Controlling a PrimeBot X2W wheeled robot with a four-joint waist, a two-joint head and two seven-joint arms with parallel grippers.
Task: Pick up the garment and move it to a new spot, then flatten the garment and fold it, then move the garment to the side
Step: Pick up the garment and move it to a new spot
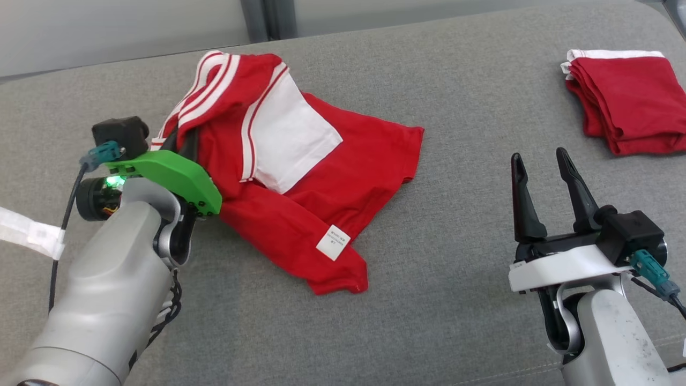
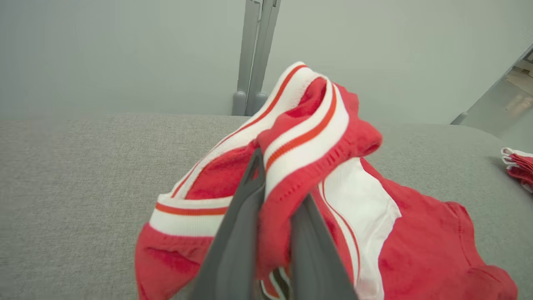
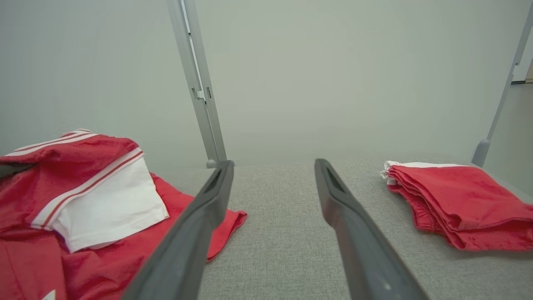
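And the left gripper [image 2: 278, 187] was clamped tight on the garment [image 1: 300, 177], pinching its red-and-white striped band, that edge bunched and raised off the grey cushion [image 1: 455, 241]. The garment lay left of centre, its long axis running diagonally: striped band pointing far left, labelled hem toward the robot. The right gripper [image 1: 538, 154] hovered with its 2 fingers spread wide, nothing between them, well apart from the garment, near the folded red pile [image 1: 624, 102].
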